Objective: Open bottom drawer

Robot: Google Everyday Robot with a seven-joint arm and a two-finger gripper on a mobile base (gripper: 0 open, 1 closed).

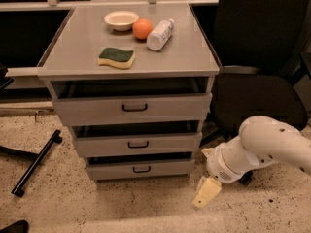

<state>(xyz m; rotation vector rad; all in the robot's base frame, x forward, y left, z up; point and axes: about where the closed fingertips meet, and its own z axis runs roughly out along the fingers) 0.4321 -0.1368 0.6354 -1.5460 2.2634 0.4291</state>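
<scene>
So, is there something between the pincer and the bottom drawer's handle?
Nothing visible. The pincer hangs low over the floor, right of the bottom drawer; only floor lies between it and the handle.

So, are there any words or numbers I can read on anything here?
Nothing here can be read.
Bottle label: too blurred to read.
Gripper, near the floor to the right of the bottom drawer: no writing shows.
</scene>
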